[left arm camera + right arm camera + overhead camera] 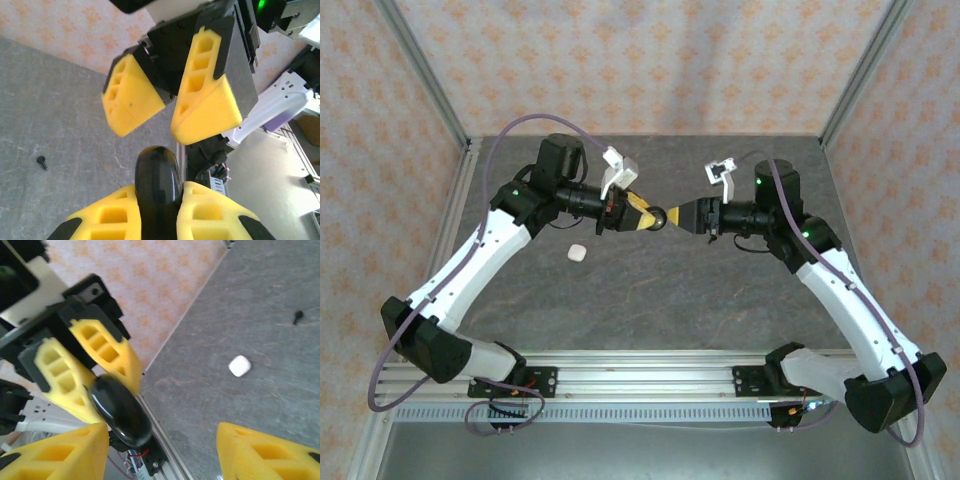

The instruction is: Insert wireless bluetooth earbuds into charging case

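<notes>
– Jaws first: the left jaws are clenched on the black charging case (pixel 157 180), held aloft over the surface (pixel 650 290), midway between the two arms. Case looks shut; no lid gap can be made out.
– Its axis?
– Long axis runs straight out of the left jaws, rounded end aimed at the right jaws. Those stand released, nothing between them, facing the case head-on and just short of it. From the right wrist view the case sits off toward one pad (pixel 55 452), not centred in the gap.
– Earbuds?
– None in either grip. One black earbud (pixel 42 162) lies on the surface, below and well apart from both sets of jaws. A white case (pixel 577 253) rests on the surface too, nearer the left arm (pixel 470 265) than the right arm (pixel 845 290).
– Step in hand?
– Likely a handover or a lid-opening on the black charging case, judging by the face-to-face pose. It all turns on alignment: the right jaws would have to close across the case's short axis, and shift sideways to centre it first. Risk: a glancing pinch on a smooth rounded shell, which could squirt it out of the left hold.
– Progress?
– Early; no earbud seated as far as can be seen.
</notes>
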Tool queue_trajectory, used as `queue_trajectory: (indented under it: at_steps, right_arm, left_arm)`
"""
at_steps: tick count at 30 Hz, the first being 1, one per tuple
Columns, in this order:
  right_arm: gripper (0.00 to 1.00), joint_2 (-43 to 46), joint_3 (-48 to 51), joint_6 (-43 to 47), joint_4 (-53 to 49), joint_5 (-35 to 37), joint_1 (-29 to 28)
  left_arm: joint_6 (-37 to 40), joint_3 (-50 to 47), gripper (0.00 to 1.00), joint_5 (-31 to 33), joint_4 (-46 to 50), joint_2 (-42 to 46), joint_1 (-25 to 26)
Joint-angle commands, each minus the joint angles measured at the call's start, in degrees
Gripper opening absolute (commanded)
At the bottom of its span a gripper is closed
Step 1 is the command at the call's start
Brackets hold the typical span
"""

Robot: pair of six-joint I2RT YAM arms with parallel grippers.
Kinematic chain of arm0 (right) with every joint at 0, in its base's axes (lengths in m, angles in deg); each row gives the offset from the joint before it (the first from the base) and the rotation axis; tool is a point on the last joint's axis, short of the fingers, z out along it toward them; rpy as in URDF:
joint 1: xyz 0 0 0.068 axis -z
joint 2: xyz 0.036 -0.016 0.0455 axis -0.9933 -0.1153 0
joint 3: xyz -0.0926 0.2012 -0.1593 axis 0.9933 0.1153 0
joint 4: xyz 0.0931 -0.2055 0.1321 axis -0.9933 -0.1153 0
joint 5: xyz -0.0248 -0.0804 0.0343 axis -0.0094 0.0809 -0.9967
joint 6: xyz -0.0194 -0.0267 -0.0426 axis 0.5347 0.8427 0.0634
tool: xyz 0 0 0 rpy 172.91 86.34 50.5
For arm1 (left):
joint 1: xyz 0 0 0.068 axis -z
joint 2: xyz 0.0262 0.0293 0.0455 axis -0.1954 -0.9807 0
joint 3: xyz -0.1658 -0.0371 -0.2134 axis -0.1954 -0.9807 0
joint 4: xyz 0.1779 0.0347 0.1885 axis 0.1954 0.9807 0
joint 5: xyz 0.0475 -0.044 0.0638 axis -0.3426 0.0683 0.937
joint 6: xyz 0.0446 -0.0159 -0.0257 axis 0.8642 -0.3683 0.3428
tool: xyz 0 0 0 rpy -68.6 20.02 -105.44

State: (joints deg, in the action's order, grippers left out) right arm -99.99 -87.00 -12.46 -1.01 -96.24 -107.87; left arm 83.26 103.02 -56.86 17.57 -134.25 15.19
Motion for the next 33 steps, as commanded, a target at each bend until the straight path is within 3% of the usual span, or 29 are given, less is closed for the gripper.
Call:
queue_trajectory:
  at_steps: [1,9,14,21,29,33]
  right_arm:
    - [0.55,-0.3,-0.5,-0.2,6.1,-4.4,-1.3]
    - [0.46,-2.8,-1.5,0.0,8.0,-7.7,-2.6]
    - [0.35,-2.6,-0.7,-0.8,10.5,-7.8,-2.7]
    - [0.33,-3.2,0.2,-3.0,13.0,-10.7,-2.7]
    - [0.12,-3.8,0.9,-6.3,15.7,-12.0,-2.7]
    - [0.11,-3.7,1.7,-7.0,17.0,-10.2,-2.7]
  left_arm:
    - [2.3,3.0,0.00,-3.7,4.7,-0.7,-0.4]
    - [3.4,7.2,0.00,-6.1,8.1,-2.4,-0.4]
    - [3.7,9.2,0.00,-8.8,10.1,-3.9,-0.4]
    - [3.8,10.7,0.00,-9.8,10.7,-4.9,-0.4]
    - [3.5,12.2,0.00,-9.8,10.7,-6.5,-0.4]
    - [3.1,12.7,0.00,-9.2,10.7,-7.0,-0.4]
